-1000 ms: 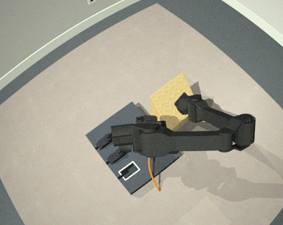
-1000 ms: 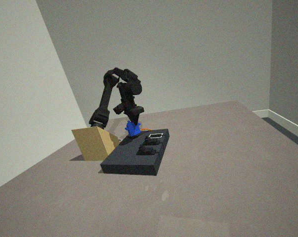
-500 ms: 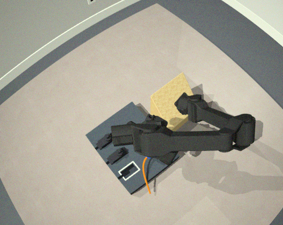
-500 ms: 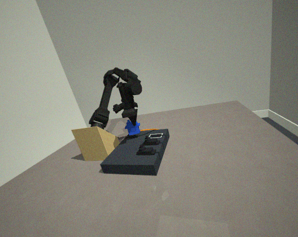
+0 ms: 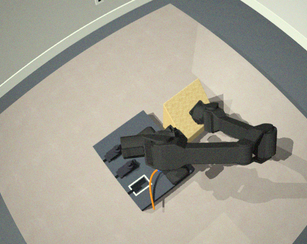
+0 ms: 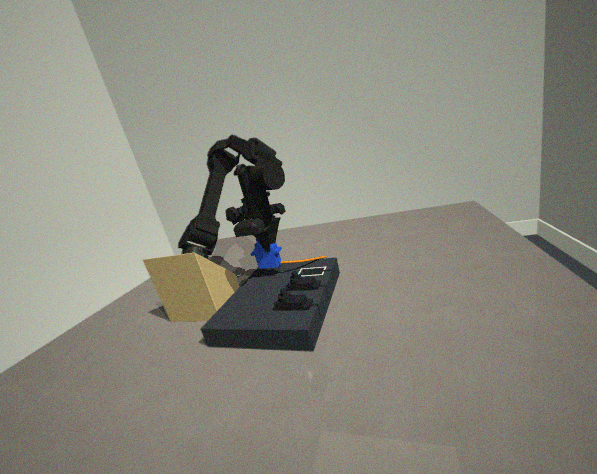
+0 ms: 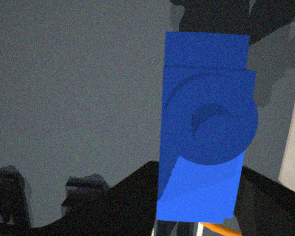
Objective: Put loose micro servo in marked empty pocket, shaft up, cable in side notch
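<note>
My gripper is shut on the blue micro servo and holds it a little above the dark deck. The servo's round output end faces the wrist camera. Its orange cable trails over the deck's edge. The white-outlined empty pocket lies a short way from the servo, not under it. In the top view the arm hides the servo almost fully.
Two dark servos sit in the deck's other pockets, in a row with the marked one. A tan box stands against the deck's far side, next to the arm's base.
</note>
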`<control>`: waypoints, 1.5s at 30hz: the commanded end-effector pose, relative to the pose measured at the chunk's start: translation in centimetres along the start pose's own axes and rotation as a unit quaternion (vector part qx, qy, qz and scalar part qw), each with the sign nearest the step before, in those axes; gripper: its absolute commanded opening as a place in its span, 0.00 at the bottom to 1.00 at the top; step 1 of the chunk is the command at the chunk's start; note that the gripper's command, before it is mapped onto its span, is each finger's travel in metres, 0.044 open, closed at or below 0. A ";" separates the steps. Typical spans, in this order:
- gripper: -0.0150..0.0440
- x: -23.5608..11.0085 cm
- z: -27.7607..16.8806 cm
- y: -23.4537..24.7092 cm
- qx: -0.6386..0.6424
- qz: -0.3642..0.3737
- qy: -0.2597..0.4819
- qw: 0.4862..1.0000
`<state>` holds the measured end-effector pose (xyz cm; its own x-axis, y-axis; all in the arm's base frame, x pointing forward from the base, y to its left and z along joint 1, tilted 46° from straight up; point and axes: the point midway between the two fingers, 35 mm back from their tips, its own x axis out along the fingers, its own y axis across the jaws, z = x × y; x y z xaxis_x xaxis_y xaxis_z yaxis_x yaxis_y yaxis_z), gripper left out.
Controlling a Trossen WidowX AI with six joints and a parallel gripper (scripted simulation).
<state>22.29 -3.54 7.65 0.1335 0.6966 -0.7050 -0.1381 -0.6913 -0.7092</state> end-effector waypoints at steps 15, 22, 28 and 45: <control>0.25 -0.3 -6.4 -0.1 0.003 0.000 0.005 1.000; 0.25 -0.3 -9.1 -0.1 0.002 0.000 0.006 1.000; 0.25 -0.3 -11.1 -0.1 0.002 0.000 0.006 1.000; 0.25 1.6 -11.1 -0.2 0.001 0.000 0.006 1.000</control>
<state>33.52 -4.80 7.00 0.1461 0.6906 -0.7084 -0.1306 -0.6963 -0.7058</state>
